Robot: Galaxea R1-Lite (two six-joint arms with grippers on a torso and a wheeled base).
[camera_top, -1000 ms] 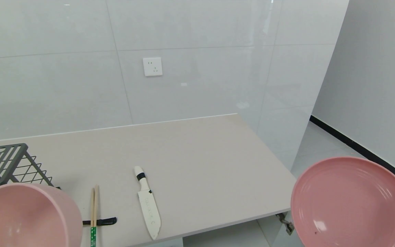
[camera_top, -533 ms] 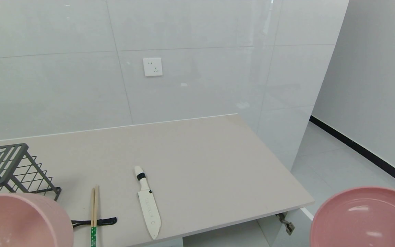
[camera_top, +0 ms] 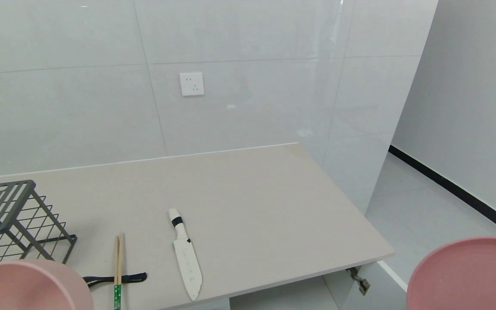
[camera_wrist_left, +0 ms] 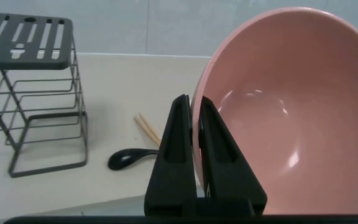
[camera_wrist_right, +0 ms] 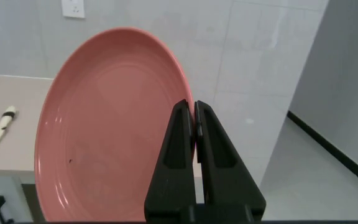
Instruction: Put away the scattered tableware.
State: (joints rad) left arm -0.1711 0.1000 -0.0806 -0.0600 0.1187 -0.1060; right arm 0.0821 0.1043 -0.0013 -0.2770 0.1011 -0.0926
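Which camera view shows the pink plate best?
The right wrist view: nearly the whole plate shows, with the right gripper shut on its rim. The head view catches just its upper part.

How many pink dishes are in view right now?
2: the pink bowl, rim clamped in the left gripper, and the pink plate, rim clamped in the right gripper.

- Pale beige bench (camera_top: 252, 193), its back edge against the wall and its right edge open to the floor.
- White wall socket (camera_top: 191, 83) on the glossy tiled wall (camera_top: 58, 107), above the bench's back edge.
- Metal hinge (camera_top: 358, 279) under the bench's front right corner, beside a white cabinet door (camera_top: 389, 274).
- Black skirting (camera_top: 446, 183) along the foot of the right-hand wall, by the grey floor (camera_top: 420, 211).
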